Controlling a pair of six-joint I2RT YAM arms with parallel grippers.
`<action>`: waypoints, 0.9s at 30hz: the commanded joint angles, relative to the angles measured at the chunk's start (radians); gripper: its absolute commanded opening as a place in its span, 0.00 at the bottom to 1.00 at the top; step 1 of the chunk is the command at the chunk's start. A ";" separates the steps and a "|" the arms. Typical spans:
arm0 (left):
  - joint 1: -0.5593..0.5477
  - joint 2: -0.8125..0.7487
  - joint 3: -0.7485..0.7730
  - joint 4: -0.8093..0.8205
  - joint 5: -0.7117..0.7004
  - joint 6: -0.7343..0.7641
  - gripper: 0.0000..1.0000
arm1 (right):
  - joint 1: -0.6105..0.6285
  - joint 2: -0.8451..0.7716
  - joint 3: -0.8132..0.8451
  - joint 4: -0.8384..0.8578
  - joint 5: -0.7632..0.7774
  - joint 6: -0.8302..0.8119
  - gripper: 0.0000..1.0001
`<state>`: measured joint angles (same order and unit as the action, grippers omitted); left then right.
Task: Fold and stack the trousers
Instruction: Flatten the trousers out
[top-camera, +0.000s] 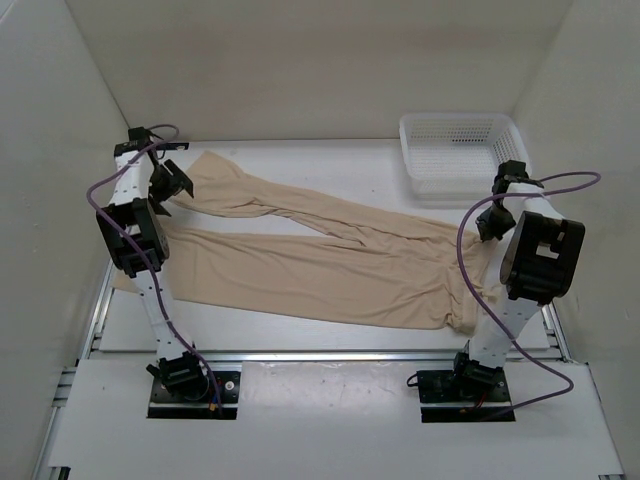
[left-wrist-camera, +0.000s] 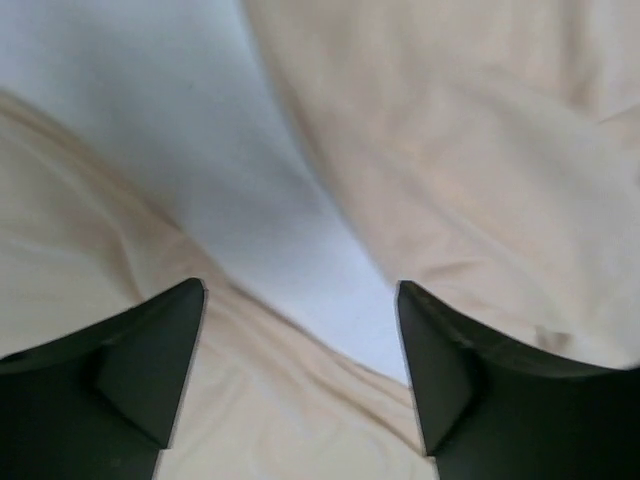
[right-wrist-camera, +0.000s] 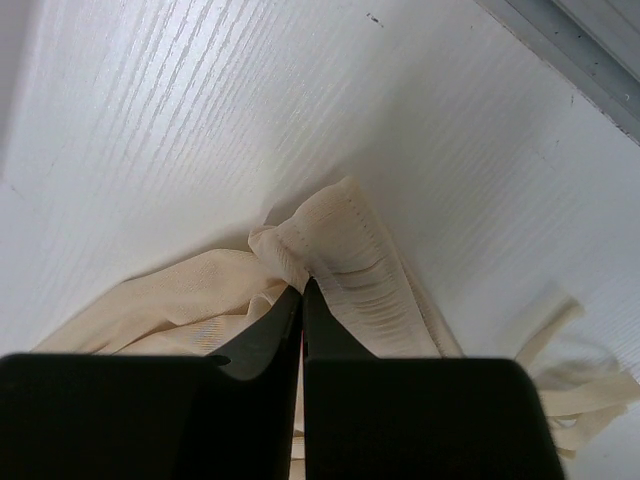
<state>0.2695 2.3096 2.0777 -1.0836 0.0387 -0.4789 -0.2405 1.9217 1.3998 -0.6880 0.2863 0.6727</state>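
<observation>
Lengthwise, trousers (top-camera: 320, 260) ran from right fingers (right-wrist-camera: 262, 340) to left fingers (left-wrist-camera: 130, 360).
Right fingers pinched the waistband (right-wrist-camera: 340, 250); left fingers stood spread over the legs (left-wrist-camera: 480, 150).

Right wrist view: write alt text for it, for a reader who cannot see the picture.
The right gripper, black, is shut and pinches the gathered waistband of the beige trousers on a white table. Loose fabric ties trail at lower right, and a metal rail crosses the upper right corner.
</observation>
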 joint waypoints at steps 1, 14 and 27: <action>-0.016 0.054 0.122 -0.027 -0.029 0.006 0.84 | 0.000 -0.015 0.036 -0.008 0.033 -0.009 0.00; -0.035 0.229 0.269 -0.045 -0.118 -0.046 0.68 | 0.000 -0.024 0.027 -0.008 0.033 -0.009 0.00; -0.024 0.163 0.231 -0.055 -0.198 -0.024 0.10 | 0.000 -0.062 0.008 -0.008 0.072 -0.038 0.00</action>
<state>0.2379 2.5568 2.3535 -1.1233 -0.0780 -0.5186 -0.2398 1.9186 1.3994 -0.6891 0.3058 0.6575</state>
